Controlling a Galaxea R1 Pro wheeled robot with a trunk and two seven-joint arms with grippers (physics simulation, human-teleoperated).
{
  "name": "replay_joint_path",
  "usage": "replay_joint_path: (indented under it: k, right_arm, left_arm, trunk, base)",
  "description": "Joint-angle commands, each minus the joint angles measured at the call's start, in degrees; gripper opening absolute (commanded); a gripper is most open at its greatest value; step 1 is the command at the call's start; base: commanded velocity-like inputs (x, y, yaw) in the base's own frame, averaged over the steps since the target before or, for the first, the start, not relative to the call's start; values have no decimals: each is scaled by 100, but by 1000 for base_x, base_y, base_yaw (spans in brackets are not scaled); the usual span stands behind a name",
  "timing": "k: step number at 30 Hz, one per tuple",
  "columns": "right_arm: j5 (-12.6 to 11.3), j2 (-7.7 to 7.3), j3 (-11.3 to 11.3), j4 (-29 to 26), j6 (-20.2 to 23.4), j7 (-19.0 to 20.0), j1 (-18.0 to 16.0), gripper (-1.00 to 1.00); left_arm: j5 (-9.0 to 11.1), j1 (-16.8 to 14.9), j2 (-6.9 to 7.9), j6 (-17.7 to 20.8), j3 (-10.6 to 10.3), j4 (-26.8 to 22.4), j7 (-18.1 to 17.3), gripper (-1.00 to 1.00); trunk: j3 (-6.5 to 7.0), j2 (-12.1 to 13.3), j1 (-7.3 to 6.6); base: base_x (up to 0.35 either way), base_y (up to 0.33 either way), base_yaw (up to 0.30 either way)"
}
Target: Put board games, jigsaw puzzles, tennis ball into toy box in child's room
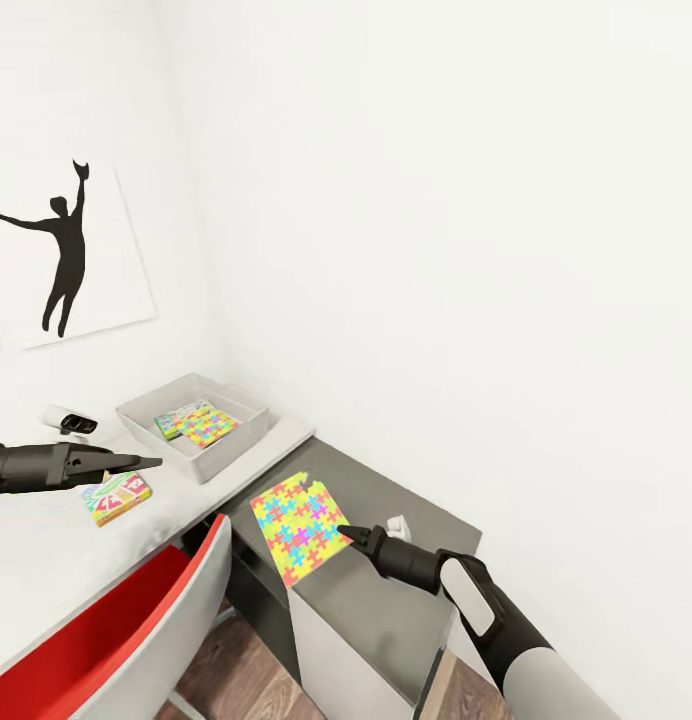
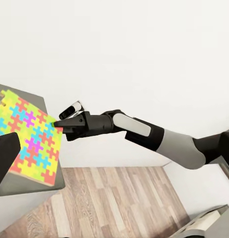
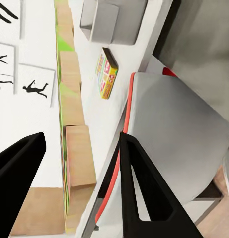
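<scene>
A jigsaw puzzle [image 1: 298,525] [image 2: 30,144] is held up in front of the dark grey top of the drawer unit [image 1: 386,590]. My right gripper [image 1: 344,533] [image 2: 58,125] [image 3: 82,136] holds it at its right edge, and the puzzle's edge runs between the fingers. A SKIP-BO board game [image 1: 116,497] [image 3: 107,73] lies on the pale table [image 1: 46,560]. My left gripper [image 1: 151,462] is well away from it, open and empty. Behind it, the grey toy box [image 1: 151,420] [image 3: 112,22] holds another jigsaw puzzle [image 1: 211,425] and a game box [image 1: 174,420]. The tennis ball and the bed are out of view.
A chair with a red seat and a grey shell [image 1: 136,640] [image 3: 179,129] is tucked under the table's front edge, below my left arm. A small white part is mounted at my right gripper. White walls close in behind and to the right. A silhouette picture [image 1: 66,250] hangs on the wall.
</scene>
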Motion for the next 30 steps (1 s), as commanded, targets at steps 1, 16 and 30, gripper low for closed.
replay_joint_path:
  k: [1,16,30]
  right_arm:
    - [-31,-1,7,-1,-13,-5,-5,-100]
    - [-31,6,75,-1,-207,-18,5,-100]
    - [-31,1,69,-1,-200,-28,5,-100]
  left_arm:
    - [3,-8,6,61,-13,3,-27,100]
    - [5,-8,6,61,-9,3,-27,100]
    - [9,-8,6,61,-10,10,-27,100]
  trunk:
    - [-14,-14,4]
    - [-13,-14,4]
    - [-13,-14,4]
  base:
    - [0,0,0]
    - [0,0,218]
    - [0,0,289]
